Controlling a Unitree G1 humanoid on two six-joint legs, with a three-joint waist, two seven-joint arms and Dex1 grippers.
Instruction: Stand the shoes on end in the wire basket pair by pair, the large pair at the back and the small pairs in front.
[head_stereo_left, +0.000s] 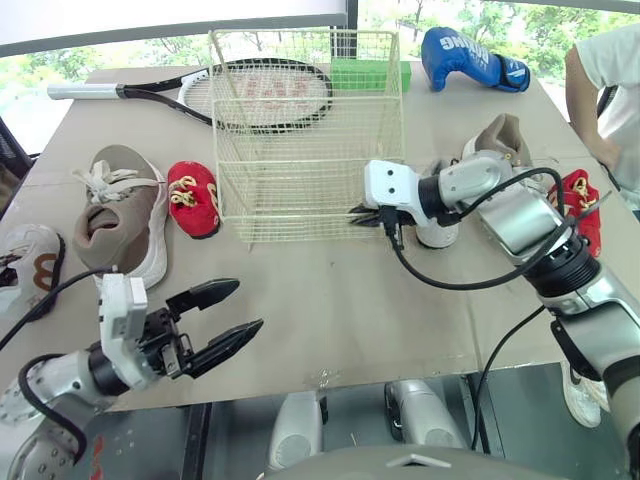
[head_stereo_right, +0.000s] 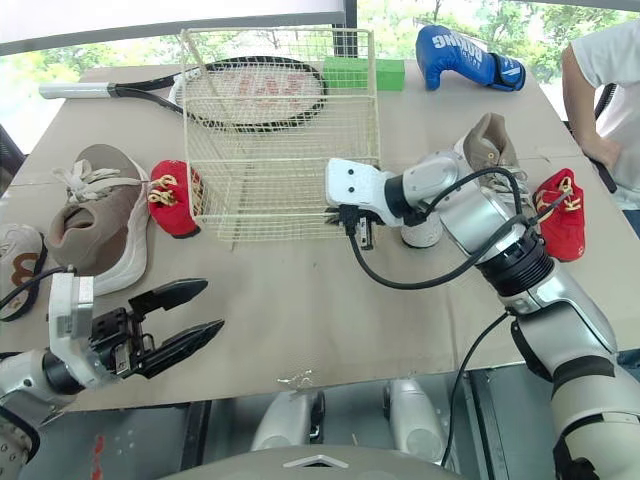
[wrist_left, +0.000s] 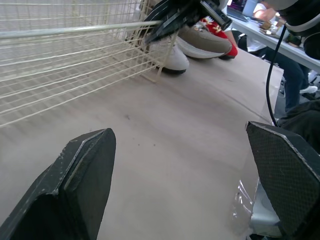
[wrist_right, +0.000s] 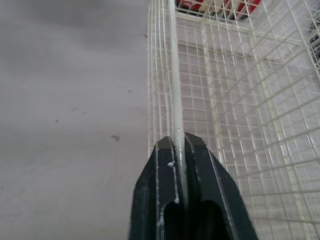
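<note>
**Basket edge pinched, shoes outside**

The wire basket sits on the table, one thick edge wire clamped between the right gripper's fingers. The left gripper's fingers are spread apart over bare tabletop. Beyond their tips, a tan shoe and a red shoe lie beside the basket.

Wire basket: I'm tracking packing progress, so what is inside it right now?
Nothing: the cream wire basket is empty, and its open mesh hides none of the interior. The black tennis racket seen through it lies behind.
</note>
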